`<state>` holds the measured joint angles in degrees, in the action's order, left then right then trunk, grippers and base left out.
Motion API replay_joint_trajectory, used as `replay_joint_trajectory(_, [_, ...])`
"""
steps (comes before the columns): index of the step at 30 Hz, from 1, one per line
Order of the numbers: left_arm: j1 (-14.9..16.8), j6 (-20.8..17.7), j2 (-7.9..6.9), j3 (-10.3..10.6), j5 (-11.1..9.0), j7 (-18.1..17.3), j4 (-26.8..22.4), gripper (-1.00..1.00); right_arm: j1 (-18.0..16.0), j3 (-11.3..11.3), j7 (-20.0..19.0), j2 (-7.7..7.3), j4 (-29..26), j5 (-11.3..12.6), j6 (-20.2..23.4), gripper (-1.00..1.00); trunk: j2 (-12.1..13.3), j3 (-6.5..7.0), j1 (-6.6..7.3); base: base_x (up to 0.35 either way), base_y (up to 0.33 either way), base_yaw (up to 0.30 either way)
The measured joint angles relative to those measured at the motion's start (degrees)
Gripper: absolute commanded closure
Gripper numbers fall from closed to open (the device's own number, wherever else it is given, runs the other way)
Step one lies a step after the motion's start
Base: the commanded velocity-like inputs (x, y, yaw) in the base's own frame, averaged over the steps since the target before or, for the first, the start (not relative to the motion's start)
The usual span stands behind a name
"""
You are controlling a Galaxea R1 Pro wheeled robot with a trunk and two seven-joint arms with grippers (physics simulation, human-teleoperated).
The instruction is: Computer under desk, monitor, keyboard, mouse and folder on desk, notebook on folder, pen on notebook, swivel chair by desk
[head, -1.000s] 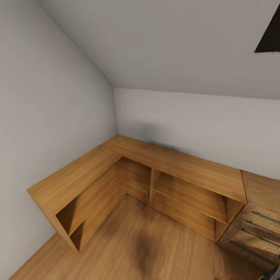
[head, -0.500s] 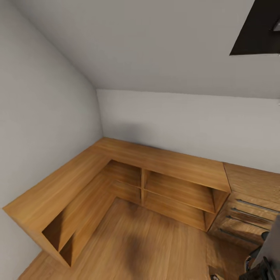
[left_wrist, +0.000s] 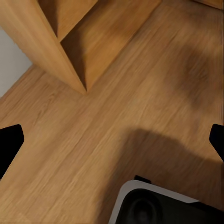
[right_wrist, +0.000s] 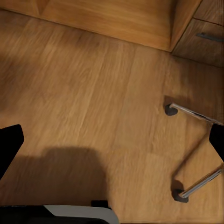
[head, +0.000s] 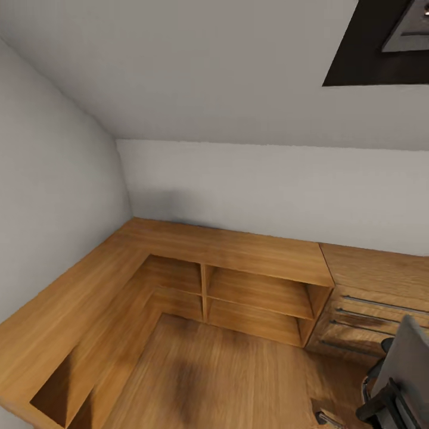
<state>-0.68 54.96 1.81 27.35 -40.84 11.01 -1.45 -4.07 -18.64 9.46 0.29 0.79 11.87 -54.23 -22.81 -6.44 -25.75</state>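
My right gripper (right_wrist: 112,140) hangs over bare floor (right_wrist: 84,84), fingers (right_wrist: 9,142) spread wide; the left gripper (left_wrist: 112,142) likewise (nothing between either pair). Beyond my right fingers stands the chair (head: 399,381), its chrome legs (right_wrist: 191,112) clear of them. Farther off is the shelf unit (head: 256,292).

I find no legible text, label, brand, number or sign on anything I can see: the light-wood shelf unit (head: 226,280), drawer chest (head: 375,298), swivel chair (head: 405,369) and wood floor (right_wrist: 93,93) all carry 0 markings.
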Motion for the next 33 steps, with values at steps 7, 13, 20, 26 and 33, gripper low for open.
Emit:
replay_joint_trajectory(7, [0.0, 0.0, 0.04, 0.0, 0.0, 0.0, 0.0, -1.00, 0.0, -0.1, 0.0, 0.04, 0.0, 0.0, 0.1, -1.00, 0.0, 0.00, 0.00, 0.005, 0.003, -0.297])
replay_joint_trajectory(13, [0.0, 0.0, 0.05, 0.0, 0.0, 0.0, 0.0, -1.00, 0.0, -0.1, 0.0, 0.04, 0.0, -0.1, 0.1, -1.00, 0.0, 0.00, 0.00, 0.009, 0.003, -0.298])
replay_joint_trajectory(20, [0.0, 0.0, 0.05, 0.0, 0.0, 0.0, 0.0, -1.00, 0.0, -0.2, -0.1, 0.11, 0.0, -0.1, 0.1, -1.00, 0.0, 0.00, 0.03, 0.222, 0.103, -0.299])
replay_joint_trajectory(26, [0.0, -0.1, 0.05, 0.0, 0.0, 0.0, 0.0, -1.00, 0.0, -0.2, -0.1, 0.13, 0.0, -0.1, 0.1, -1.00, 0.0, 0.00, 0.03, 0.311, 0.135, -0.300])
replay_joint_trajectory(33, [0.0, -0.1, 0.05, 0.0, 0.0, -0.1, 0.0, -1.00, 0.0, -0.2, -0.1, 0.13, 0.0, -0.1, 0.1, -1.00, 0.0, 0.00, 0.03, 0.315, 0.136, -0.300])
